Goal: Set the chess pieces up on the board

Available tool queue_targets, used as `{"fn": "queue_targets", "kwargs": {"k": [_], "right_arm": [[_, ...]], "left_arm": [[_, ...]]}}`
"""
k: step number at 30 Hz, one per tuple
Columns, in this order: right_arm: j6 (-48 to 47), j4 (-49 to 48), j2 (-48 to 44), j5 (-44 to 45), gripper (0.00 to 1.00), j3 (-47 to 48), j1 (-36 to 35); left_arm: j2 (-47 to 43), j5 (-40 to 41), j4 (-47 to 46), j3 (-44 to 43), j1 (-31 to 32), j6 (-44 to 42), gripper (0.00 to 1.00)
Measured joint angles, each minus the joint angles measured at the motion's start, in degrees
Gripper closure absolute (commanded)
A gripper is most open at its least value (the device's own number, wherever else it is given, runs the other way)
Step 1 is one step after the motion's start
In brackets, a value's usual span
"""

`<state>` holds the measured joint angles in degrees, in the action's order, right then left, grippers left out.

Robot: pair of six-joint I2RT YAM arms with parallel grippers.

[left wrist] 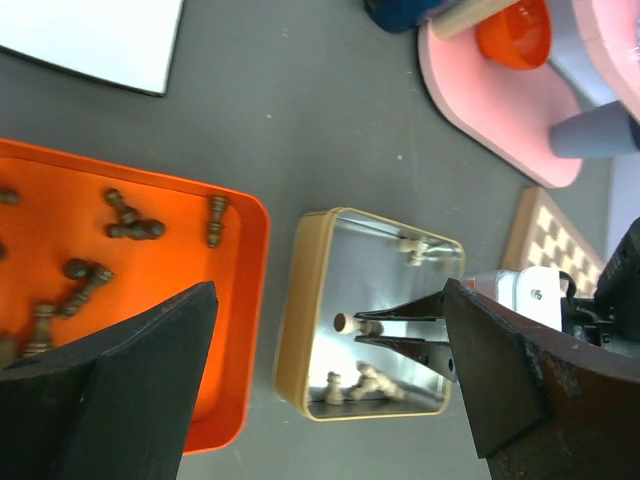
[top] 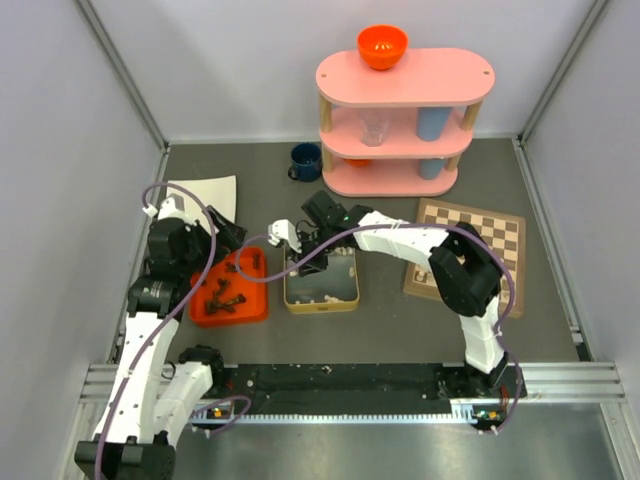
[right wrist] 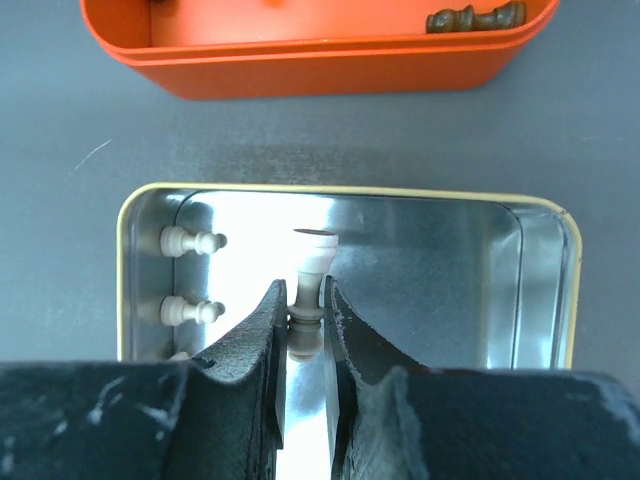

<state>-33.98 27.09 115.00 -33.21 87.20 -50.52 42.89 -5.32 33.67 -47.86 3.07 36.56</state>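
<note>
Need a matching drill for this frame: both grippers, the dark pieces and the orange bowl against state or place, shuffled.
1 left gripper
2 right gripper
3 dark pieces
4 orange bowl

A on top of the pink shelf
B shut on a pale piece in the tin
C lying in the orange tray
D open, empty

Pairs: 1-D, 2-B, 3-C, 4-A

One pale cream chess piece (right wrist: 310,275) is pinched between the right fingers (right wrist: 255,350), its round base pointing away from them. Two more cream pieces (right wrist: 190,240) lie on their sides just left of these fingers. Further ahead the dark pieces (right wrist: 475,18) lie scattered (some touching each other). The checked board (top: 470,245) lies flat, well behind the fingers.
</note>
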Motion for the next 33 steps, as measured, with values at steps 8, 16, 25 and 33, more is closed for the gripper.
{"fn": "queue_targets", "kwargs": {"k": [8,16,25,33], "right_arm": [[-1.0,6.7,-1.3,-3.8,0.96,-0.2,1.2],[-0.7,9.4,-6.3,-10.2,0.96,-0.2,7.1],[1.3,11.2,-6.9,-14.3,0.96,0.2,8.2],[7.7,11.1,-7.4,-21.7,0.96,4.4,10.6]], "left_arm": [[-0.9,-8.9,-6.0,5.2,-0.4,8.6,0.04],[0.6,-18.0,-11.0,11.8,-0.4,14.8,0.03],[4.0,-27.5,-21.7,11.1,-0.4,18.8,0.16],[14.2,-42.7,-42.5,17.2,1.5,29.2,0.27]]}}
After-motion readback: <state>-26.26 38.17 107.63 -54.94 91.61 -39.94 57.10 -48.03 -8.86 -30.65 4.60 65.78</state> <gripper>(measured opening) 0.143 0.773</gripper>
